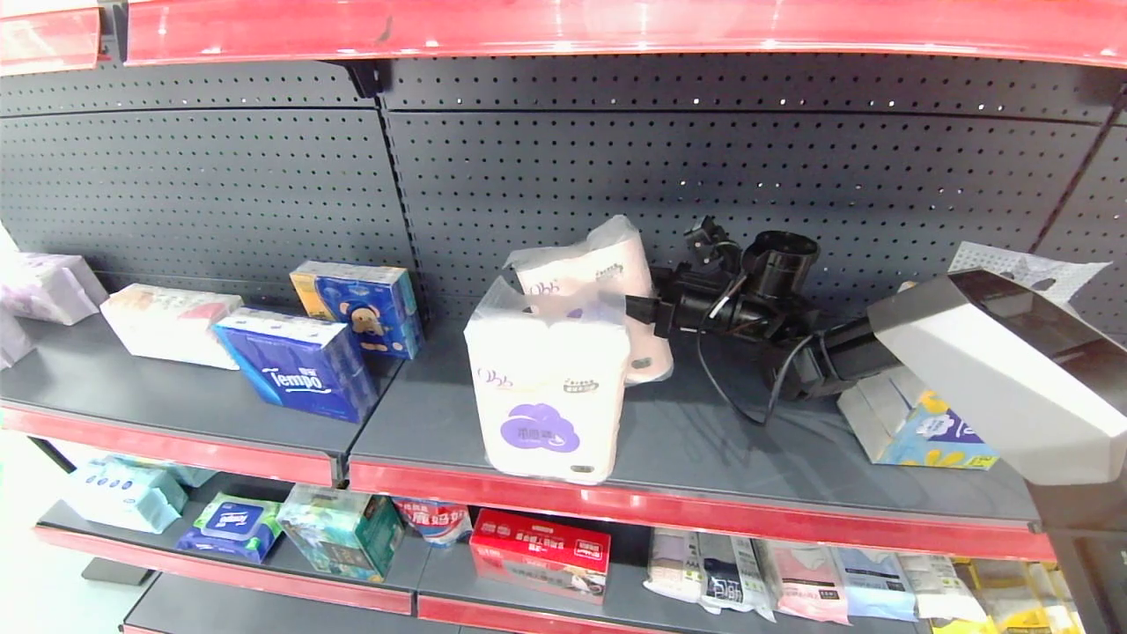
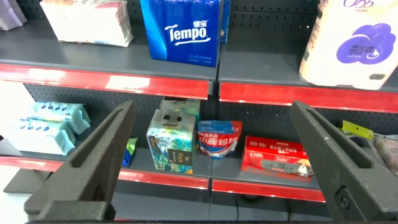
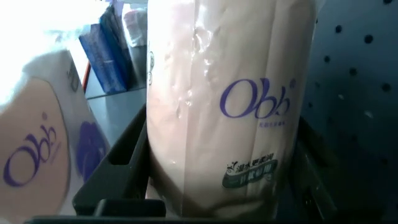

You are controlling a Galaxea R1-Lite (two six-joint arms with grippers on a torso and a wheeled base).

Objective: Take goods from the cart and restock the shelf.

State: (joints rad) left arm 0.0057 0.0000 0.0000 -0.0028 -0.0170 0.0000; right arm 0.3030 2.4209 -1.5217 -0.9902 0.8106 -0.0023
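Note:
Two white toilet paper packs with purple print are on the grey shelf (image 1: 704,440). The front pack (image 1: 546,387) stands upright near the red front edge and shows in the left wrist view (image 2: 348,43). The rear pack (image 1: 590,264) leans behind it, close to the pegboard. My right gripper (image 1: 643,313) reaches in from the right and is shut on this rear pack (image 3: 230,106), one finger (image 3: 118,168) on each side. The front pack (image 3: 37,162) sits just beside it. My left gripper (image 2: 211,162) is open and empty, held in front of the lower shelves.
To the left on the same shelf are a blue tissue pack (image 1: 295,361), a blue box (image 1: 361,304) and a white pack (image 1: 167,321). A tissue box (image 1: 924,423) lies at the right under my right arm. The lower shelf holds a red pack (image 1: 539,550) and other goods.

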